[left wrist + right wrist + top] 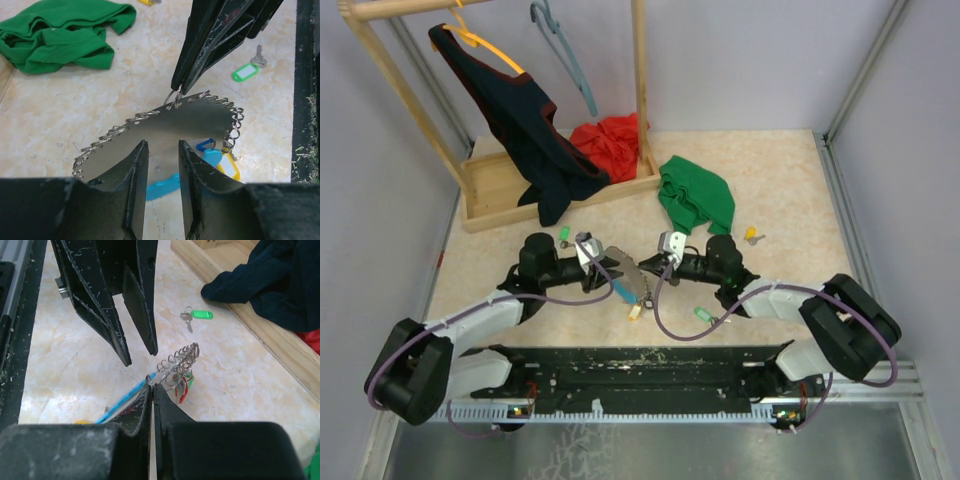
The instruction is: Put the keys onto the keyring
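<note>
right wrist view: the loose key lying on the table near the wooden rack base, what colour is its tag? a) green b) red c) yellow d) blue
a: the loose key lying flat just in front of the wooden base carries a bright green tag.

The keyring (625, 275), coiled silver wire with a light-blue segment (162, 187) and tagged keys dangling, hung tilted above the worktop (790, 180). Loose on it lay the near green key (705, 315), far green key (563, 236) and yellow key (752, 236), well apart.
</note>
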